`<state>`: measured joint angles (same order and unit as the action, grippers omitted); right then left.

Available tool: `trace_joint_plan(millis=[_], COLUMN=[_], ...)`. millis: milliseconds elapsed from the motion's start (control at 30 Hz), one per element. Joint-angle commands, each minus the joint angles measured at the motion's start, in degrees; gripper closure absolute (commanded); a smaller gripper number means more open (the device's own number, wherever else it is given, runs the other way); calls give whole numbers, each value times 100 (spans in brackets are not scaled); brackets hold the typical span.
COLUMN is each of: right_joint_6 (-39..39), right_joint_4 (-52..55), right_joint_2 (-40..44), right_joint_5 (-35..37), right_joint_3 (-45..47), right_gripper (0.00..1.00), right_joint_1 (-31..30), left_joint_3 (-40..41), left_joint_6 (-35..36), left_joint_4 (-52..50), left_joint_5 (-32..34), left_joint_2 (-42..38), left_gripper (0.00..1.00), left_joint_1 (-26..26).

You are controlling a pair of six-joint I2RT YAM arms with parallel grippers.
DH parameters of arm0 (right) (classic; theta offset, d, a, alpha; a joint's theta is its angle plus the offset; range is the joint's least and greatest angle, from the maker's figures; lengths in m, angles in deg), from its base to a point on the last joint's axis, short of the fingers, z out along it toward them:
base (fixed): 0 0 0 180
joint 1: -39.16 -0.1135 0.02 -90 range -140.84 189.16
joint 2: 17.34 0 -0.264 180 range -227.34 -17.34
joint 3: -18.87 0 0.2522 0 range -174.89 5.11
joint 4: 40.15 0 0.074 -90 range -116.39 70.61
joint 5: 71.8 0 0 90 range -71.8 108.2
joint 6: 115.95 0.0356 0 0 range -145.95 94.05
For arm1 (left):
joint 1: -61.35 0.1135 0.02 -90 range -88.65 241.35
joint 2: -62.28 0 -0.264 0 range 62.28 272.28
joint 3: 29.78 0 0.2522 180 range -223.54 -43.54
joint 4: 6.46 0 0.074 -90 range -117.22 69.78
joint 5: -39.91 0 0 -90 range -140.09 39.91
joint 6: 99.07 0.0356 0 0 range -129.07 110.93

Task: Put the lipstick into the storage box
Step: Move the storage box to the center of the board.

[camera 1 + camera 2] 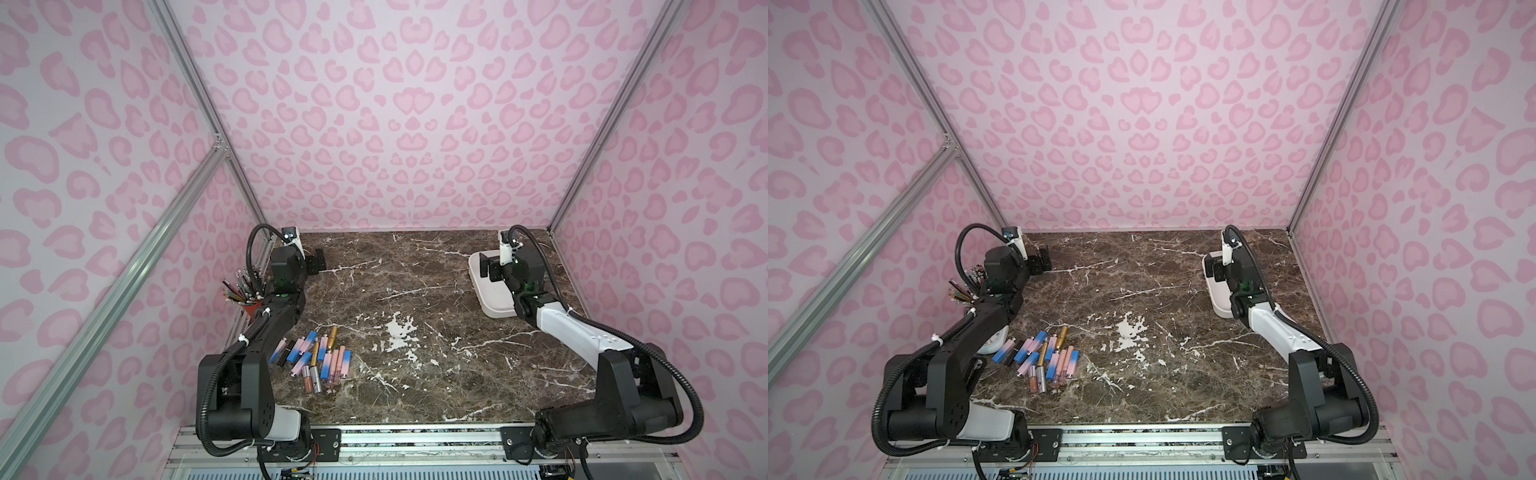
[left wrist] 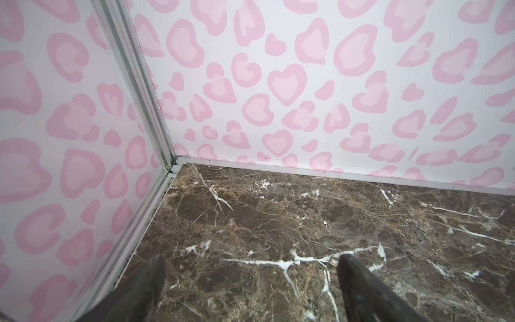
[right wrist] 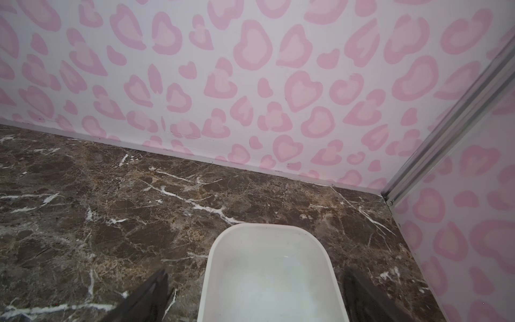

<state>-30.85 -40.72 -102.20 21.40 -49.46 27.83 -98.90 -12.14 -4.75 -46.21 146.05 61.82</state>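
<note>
Left gripper (image 2: 250, 258), right gripper (image 3: 256, 274) gaping wide; right wrist view showing storage box (image 3: 214, 245) interior, both top views alone showing lipsticks (image 1: 328, 359) (image 1: 1054, 361) lower left

counter (image 1: 415, 291): brown marble look, white veins, smooth, faint sheen | storage box (image 3: 264, 267): white plastic, smooth, dull satin | lipsticks (image 1: 316, 353): smooth pink-and-blue plastic cases, a few gold metallic | walls (image 1: 415, 104): matt printed pink sheet | frame rails (image 2: 136, 83): bare ribbed silvery metal | left pincer (image 2: 250, 258): dark matt fingers
</note>
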Motion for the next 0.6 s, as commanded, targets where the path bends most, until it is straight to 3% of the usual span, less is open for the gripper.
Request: trace_joint_plan(millis=[0,100,133,300,567], right_joint_6=[844,817,826,912,1385], right_joint_4=[2068,2969,3189,3685,3663], right_joint_2=[-440,-951,-1116,-1463,-1622], right_joint_5=[478,-235,-162,185,60], right_joint_3=[-904,-1581,-1724,-1799,-1552], right_gripper=[0,0,0,31,33], right_joint_1=[-62,-92,-156,-561,-487], left_joint_3=[-629,-953,-980,-1095,-1184], left_joint_6=[-210,-356,-378,-353,-325], left_joint_4=[-1755,-2057,-2093,-2394,-2768], left_joint_5=[-560,-1028,-1078,-1113,-1107], left_joint_2=[178,206,176,-86,-313], left_gripper=[7,11,11,11,11], left_joint_1=[-21,-67,-92,-265,-337])
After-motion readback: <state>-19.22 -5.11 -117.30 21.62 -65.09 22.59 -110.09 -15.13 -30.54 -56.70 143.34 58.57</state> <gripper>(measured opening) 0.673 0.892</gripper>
